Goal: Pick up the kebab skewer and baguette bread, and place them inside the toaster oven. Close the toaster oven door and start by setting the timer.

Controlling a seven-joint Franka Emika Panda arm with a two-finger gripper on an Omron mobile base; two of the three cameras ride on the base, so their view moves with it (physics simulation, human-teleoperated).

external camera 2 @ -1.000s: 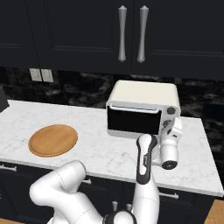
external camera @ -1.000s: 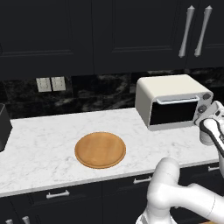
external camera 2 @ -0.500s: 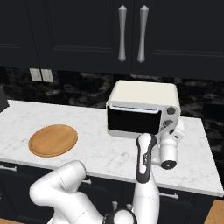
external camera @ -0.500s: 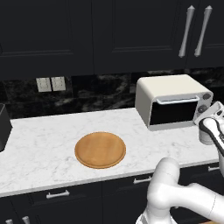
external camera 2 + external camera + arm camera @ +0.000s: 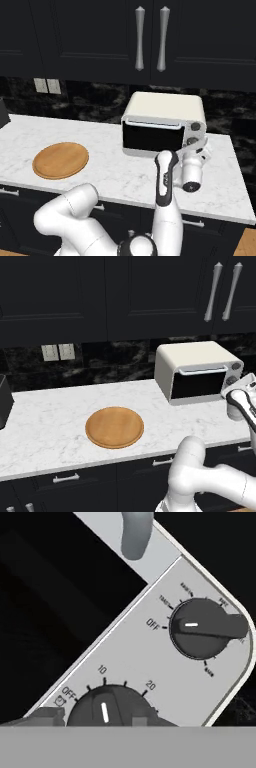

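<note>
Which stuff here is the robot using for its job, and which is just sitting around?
For the job: cream-white toaster oven, its shut dark glass door, the dark timer knob, the open two-finger gripper at that knob.

Just sitting around: round wooden board, wall outlets, silver cupboard handles.

In the hand view, the lower timer knob [image 5: 105, 712] was cut off by the bottom of the picture, so its dial markings past 20 could not be read. The small labels around the upper knob [image 5: 200, 628] were too blurred to read, apart from OFF. Behind the toaster oven door [image 5: 199, 384], the dark glass hid whatever lay inside. In the left base view, the picture's right edge cut the gripper [image 5: 246, 390].
</note>
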